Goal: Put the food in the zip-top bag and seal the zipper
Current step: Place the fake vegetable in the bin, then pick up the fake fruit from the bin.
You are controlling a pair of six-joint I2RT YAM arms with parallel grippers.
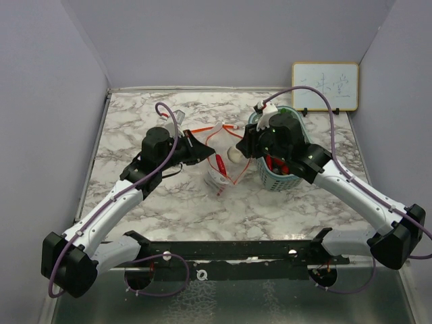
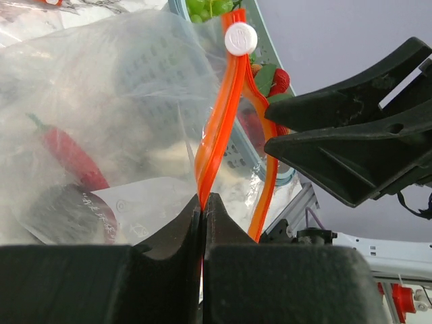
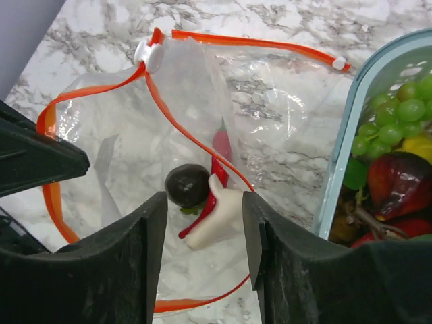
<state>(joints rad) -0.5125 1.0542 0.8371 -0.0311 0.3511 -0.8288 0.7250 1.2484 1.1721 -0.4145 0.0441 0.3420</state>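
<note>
The clear zip-top bag [image 1: 219, 172] hangs upright over mid-table with its mouth held open. My left gripper [image 1: 201, 150] is shut on the orange-red zipper [image 2: 217, 128] near its white slider [image 2: 240, 38]. My right gripper [image 3: 204, 202] is open and empty, just above the bag's mouth [image 3: 189, 135]. Inside the bag lie a red chili [image 3: 220, 150], a dark round piece [image 3: 187, 184] and a white piece [image 3: 219, 217]. More food sits in the teal basket [image 3: 341, 169]: green grapes [image 3: 395, 111], a yellow pepper [image 3: 422, 145] and red pieces [image 3: 398, 182].
The teal mesh basket [image 1: 277, 174] stands just right of the bag, under my right arm. A small whiteboard [image 1: 325, 86] leans on the back wall at the right. Grey walls enclose the marble table [image 1: 135, 128] on three sides.
</note>
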